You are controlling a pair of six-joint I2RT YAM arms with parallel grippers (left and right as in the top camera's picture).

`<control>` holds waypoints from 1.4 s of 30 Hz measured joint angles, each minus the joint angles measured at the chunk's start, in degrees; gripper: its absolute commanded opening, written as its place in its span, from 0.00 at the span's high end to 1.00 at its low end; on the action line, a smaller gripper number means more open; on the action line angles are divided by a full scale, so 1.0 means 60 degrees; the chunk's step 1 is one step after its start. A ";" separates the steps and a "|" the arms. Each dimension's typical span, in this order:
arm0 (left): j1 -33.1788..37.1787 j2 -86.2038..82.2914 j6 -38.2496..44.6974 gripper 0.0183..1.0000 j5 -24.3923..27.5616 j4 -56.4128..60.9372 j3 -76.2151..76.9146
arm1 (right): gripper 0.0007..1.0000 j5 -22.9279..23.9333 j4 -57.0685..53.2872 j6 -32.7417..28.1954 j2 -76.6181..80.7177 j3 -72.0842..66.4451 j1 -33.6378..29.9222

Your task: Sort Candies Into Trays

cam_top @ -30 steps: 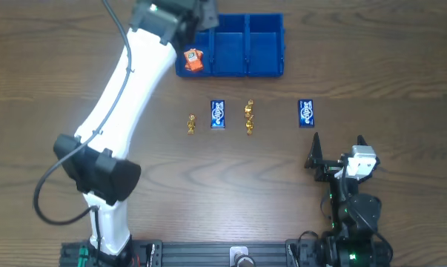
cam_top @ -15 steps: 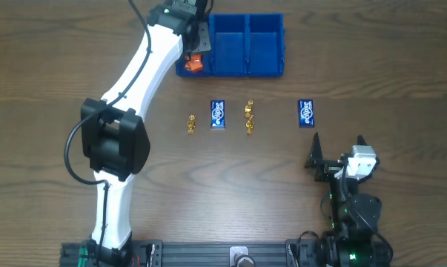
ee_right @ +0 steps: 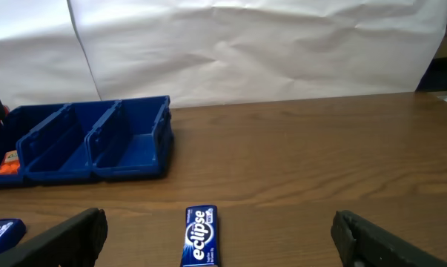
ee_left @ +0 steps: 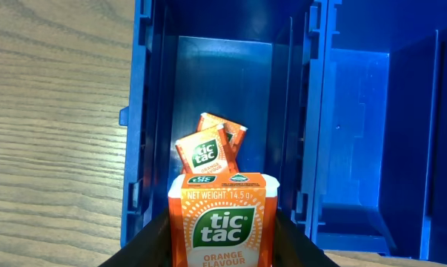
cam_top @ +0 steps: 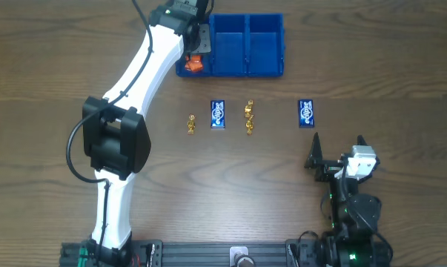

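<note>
Nearest the desk's (cam_top: 401, 81) front edge, toward its right corner, my right gripper (cam_top: 337, 141) hangs with its fingers spread wide and nothing between them. Just beyond it lies a flat dark-blue mint pack (cam_top: 306, 113). The pack sits at the right end of a loose row across the middle of the dark wooden desk. Leftward along that row are two small gold-wrapped candies (cam_top: 249, 118), one just behind the other, then a second flat blue mint pack (cam_top: 218, 114) and a third gold-wrapped candy (cam_top: 192, 124).

At the desk's far edge stands a blue plastic tray (cam_top: 238, 72) with three compartments. My left gripper (cam_top: 196, 46) is over its leftmost compartment, fingers clamped on the sides of a small orange plastic mint box (ee_left: 223, 219), held upright. Below and past it, two more orange mint boxes (ee_left: 208, 148) lean together on that compartment's floor.
</note>
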 measured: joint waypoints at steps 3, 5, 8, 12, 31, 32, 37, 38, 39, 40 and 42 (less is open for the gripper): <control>0.0062 0.0000 0.0004 0.66 0.0004 0.0000 0.0000 | 0.00 0.0000 0.0000 0.0000 0.0000 0.0000 0.0000; 0.0113 0.0000 0.0004 0.37 0.0015 0.0000 0.0000 | 0.00 0.0000 0.0000 0.0000 0.0000 0.0000 0.0000; 0.0120 0.0000 0.0022 0.00 0.0069 0.0007 0.0000 | 0.00 -0.0004 0.0000 0.0000 0.0000 0.0000 0.0000; 0.0120 0.0000 0.0011 0.00 0.0178 0.0157 0.0000 | 0.00 0.0000 0.0000 0.0000 0.0000 0.0000 0.0000; 0.0306 -1.2269 0.0699 0.00 -0.0823 0.6295 -0.8539 | 0.00 0.0000 0.0000 0.0004 0.0000 0.0000 0.0000; 0.0437 -1.2848 0.0860 0.00 -0.0812 0.6652 -0.9541 | 0.00 0.0000 0.0000 0.0000 0.0000 0.0000 0.0000; 0.1668 -1.5540 0.1821 0.00 -0.0244 0.7861 -1.3169 | 0.00 -0.0007 0.0000 0.0004 0.0000 0.0000 0.0000; 0.1931 -1.6145 0.2044 0.00 -0.0055 0.7970 -1.3715 | 0.00 0.0000 0.0000 0.0000 0.0000 0.0000 0.0000; 0.2113 -1.6604 0.2193 0.00 0.0062 0.8083 -1.4061 | 0.00 -0.0004 0.0000 0.0000 0.0000 0.0000 0.0000; 0.2342 -1.7190 0.2357 0.00 0.0262 0.8204 -1.4491 | 0.00 -0.0007 -0.0004 0.0004 0.0000 0.0000 0.0000; 0.2827 -1.8338 0.2659 0.00 0.0590 0.8411 -1.5438 | 0.00 0.0000 0.0004 0.0000 -0.0007 0.0000 0.0000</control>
